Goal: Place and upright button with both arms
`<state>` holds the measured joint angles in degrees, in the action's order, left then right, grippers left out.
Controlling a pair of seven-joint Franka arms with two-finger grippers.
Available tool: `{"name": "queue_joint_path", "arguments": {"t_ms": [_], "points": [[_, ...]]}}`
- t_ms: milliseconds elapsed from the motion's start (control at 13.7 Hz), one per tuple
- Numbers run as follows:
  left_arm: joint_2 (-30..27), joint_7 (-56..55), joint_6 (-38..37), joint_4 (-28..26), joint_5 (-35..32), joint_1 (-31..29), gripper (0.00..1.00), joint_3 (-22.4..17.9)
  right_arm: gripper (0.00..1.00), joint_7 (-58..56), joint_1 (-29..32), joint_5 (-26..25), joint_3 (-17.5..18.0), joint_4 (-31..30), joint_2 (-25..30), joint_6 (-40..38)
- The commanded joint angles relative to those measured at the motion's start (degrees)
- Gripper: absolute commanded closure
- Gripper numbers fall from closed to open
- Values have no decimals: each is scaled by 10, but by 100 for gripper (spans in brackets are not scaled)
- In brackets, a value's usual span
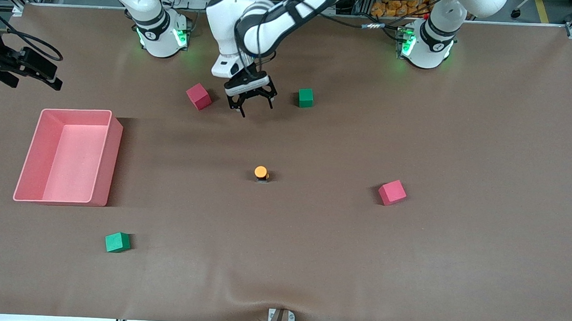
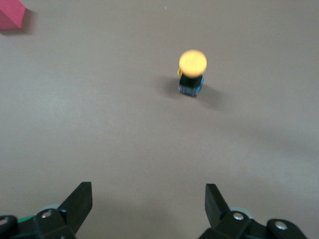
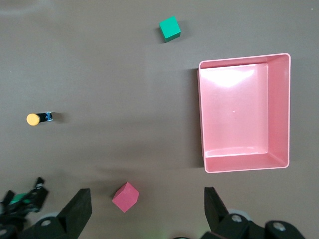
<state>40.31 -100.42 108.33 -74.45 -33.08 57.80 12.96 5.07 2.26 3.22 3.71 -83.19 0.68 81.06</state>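
Button upright mid-table, two red cubes, two green cubes, one pink bin — both grippers' jaws released.

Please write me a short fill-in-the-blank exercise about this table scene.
1. The button stands upright on the table with its ____ cap on top.
2. The left end effector hangs open over the table between a red cube and a ____ cube.
3. The pink bin holds ____ cubes.
4. The open right end effector holds ____.

Missing words: orange; green; no; nothing
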Motion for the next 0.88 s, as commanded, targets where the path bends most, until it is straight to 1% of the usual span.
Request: {"name": "queue_joint_path", "arguments": {"t_ms": [0,220,439,513,586,659,732,806], "points": [[-93,116,-10,-21,114,-80,0,6,0,-8,12,8,5,5,-2,0],[-152,259,-62,-21,151,-165,0,7,0,-8,9,9,1,5,-2,0],[-197,423,-91,-20,234,-277,0,8,0,-8,8,9,0,5,-2,0],[-213,475,-120,-20,255,-317,0,6,0,-7,8,9,-1,4,-2,0],[-230,522,-143,-20,262,-361,0,7,0,-7,8,9,-2,4,-2,0],[-240,575,-152,-20,267,-397,0,9,0,-8,7,9,-2,4,-2,-1],[-251,631,-152,-20,275,-423,0,8,0,-8,6,9,-2,4,-2,-1],[-261,653,-169,-21,273,-436,0,6,0,-8,6,9,-2,4,-2,-1]]}}
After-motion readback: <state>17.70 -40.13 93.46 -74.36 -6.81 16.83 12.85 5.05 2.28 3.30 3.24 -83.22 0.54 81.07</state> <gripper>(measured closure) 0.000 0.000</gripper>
